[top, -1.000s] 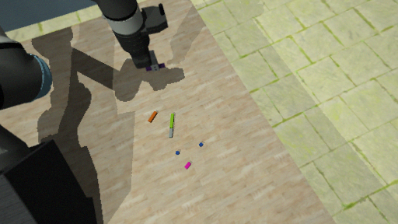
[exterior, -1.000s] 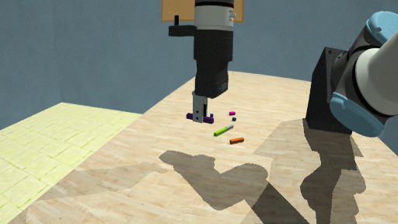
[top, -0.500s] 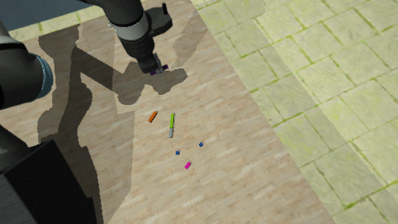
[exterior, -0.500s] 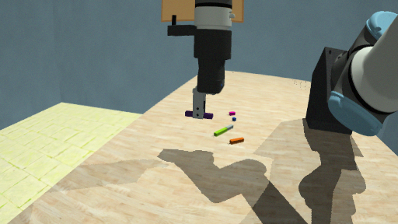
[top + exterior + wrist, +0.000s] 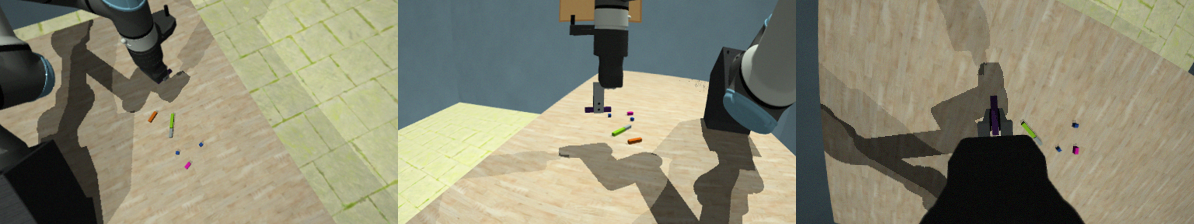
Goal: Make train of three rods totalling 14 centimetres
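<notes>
1 pincer (image 5: 165, 77) (image 5: 598, 110) (image 5: 994, 115), closed on 1 purple rod (image 5: 169, 71) (image 5: 588, 110) (image 5: 994, 116), above table (image 5: 233, 155) (image 5: 553, 187) (image 5: 1116, 190). On table: 1 lime (image 5: 172, 120) (image 5: 620, 131) (image 5: 1028, 129) touching 1 grey (image 5: 170, 133) (image 5: 628, 127) (image 5: 1038, 141), 1 orange (image 5: 152, 117) (image 5: 634, 140), 1 magenta (image 5: 187, 165) (image 5: 630, 113) (image 5: 1076, 150), 2 blue, all inward of the edge beside the green paving (image 5: 311, 78) (image 5: 456, 144) (image 5: 1141, 25).

Purple rod (image 5: 169, 71) (image 5: 588, 110) (image 5: 994, 115) now turned counterclockwise and nearer the lime rod (image 5: 172, 120) (image 5: 620, 131) (image 5: 1028, 130) in top view
</notes>
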### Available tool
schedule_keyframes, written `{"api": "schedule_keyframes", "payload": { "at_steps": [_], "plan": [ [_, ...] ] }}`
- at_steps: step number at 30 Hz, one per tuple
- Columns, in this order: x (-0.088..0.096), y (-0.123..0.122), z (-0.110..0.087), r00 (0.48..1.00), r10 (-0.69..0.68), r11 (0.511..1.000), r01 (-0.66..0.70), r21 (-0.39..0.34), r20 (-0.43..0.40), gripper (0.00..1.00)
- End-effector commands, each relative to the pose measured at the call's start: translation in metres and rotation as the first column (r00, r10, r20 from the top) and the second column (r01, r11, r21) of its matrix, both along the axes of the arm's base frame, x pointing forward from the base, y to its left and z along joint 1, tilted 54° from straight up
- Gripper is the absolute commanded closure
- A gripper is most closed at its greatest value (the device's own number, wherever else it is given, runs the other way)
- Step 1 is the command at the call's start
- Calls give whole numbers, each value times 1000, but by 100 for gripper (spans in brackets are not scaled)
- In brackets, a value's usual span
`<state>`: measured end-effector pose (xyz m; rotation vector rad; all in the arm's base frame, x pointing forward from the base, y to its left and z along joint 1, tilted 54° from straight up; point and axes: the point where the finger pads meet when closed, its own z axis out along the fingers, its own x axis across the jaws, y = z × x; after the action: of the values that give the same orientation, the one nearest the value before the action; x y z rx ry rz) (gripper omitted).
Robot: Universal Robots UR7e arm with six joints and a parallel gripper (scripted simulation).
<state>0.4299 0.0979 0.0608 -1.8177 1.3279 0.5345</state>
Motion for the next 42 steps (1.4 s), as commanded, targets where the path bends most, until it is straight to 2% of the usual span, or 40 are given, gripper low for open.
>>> {"api": "schedule_keyframes", "payload": {
  "at_steps": [1,2,8,17,19,28,42],
  "plan": [
    [0,-7,-9,990,83,996,-81,-22,112,76],
    [0,-7,-9,990,83,996,-81,-22,112,76],
    [-1,-16,-22,946,196,980,-186,-64,258,76],
    [-5,-27,-39,846,329,944,-300,-135,419,76],
    [-5,-27,-39,846,329,944,-300,-135,419,76],
    [-8,-31,-47,785,385,922,-345,-174,486,76],
    [-8,-32,-48,780,389,921,-348,-177,490,76]
  ]
}}
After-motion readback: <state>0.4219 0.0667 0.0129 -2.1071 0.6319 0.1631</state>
